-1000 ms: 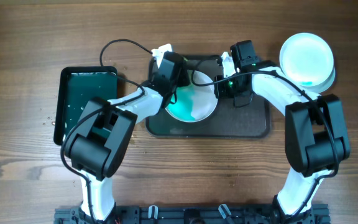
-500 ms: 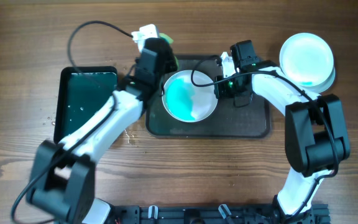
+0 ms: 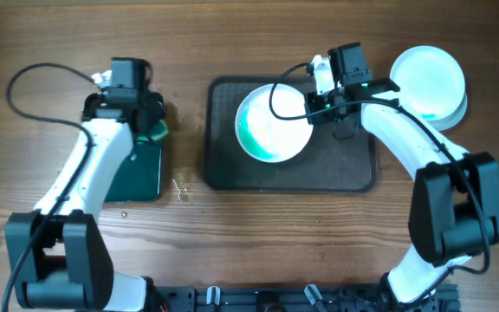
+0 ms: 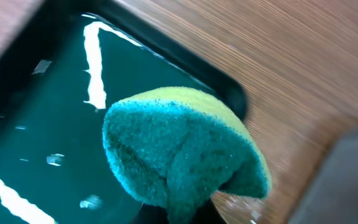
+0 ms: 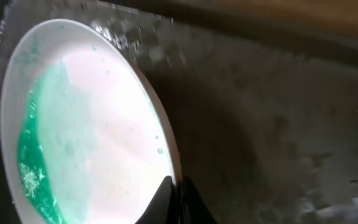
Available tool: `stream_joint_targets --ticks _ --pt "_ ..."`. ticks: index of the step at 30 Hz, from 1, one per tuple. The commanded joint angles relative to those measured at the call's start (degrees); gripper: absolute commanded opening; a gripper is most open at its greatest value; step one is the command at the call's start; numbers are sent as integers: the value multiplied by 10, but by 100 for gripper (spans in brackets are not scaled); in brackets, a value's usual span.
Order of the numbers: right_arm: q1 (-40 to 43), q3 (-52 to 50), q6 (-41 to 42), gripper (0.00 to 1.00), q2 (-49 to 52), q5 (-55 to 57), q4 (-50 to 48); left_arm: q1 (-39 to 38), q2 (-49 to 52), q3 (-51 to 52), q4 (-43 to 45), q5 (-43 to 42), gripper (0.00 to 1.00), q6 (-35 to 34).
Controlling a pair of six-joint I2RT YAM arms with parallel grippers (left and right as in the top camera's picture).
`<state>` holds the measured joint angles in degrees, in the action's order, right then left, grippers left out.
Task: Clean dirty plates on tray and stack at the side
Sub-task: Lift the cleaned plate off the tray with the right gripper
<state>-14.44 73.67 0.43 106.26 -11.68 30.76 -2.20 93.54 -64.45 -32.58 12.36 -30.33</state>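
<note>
A white plate (image 3: 273, 123) with green soapy water along its left side sits tilted on the dark tray (image 3: 336, 173). My right gripper (image 3: 312, 113) is shut on the plate's right rim; the right wrist view shows the jaws (image 5: 174, 186) pinching that rim (image 5: 92, 118). Two more plates (image 3: 429, 83) are stacked on the table at the far right, the top one pale blue. My left gripper (image 3: 150, 130) is shut on a green and yellow sponge (image 4: 179, 149) over the right edge of the black tray of green water (image 4: 36, 143).
The black water tray (image 3: 141, 169) lies at the left, mostly under my left arm. Water drops dot the wood (image 3: 178, 188) between the two trays. Cables arc over both arms.
My left arm has swung from the plate to the left with the sponge, back over the water tray. My right gripper has shifted the plate slightly right and up.
</note>
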Motion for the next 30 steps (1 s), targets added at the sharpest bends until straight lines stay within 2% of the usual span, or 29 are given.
stream_joint_targets --ticks 1,5,16,17,18,21,22,23,24,26,27,30 --pt "-5 14 -72 4 -27 36 -2 45 13 9 -1 -5 4 -3" --pt "-35 14 -95 4 -33 132 -2 82 45 9 2 -68 4 1" --pt "-153 15 -181 4 -45 380 -34 110 141 9 45 -78 6 -2" --pt "-162 15 -190 4 -49 399 -35 110 141 9 45 -79 12 -2" --pt "-171 15 -201 4 -52 420 -38 110 141 9 45 -79 26 -2" --pt "-191 15 -224 4 -64 474 -56 110 136 9 46 -92 38 -1" --pt "-197 15 -233 4 -69 485 -63 110 131 9 45 -105 47 -1" --pt "-202 15 -242 4 -73 492 -68 110 124 8 43 -116 51 -1" --pt "-207 15 -255 4 -77 502 -71 110 114 8 42 -125 60 -1" --pt "-219 15 -287 4 -83 541 -80 110 82 8 40 -130 89 -2" --pt "-225 15 -304 4 -83 563 -85 110 66 8 38 -130 100 -2" --pt "-241 15 -368 4 -83 629 -106 110 15 8 31 -130 100 -2"
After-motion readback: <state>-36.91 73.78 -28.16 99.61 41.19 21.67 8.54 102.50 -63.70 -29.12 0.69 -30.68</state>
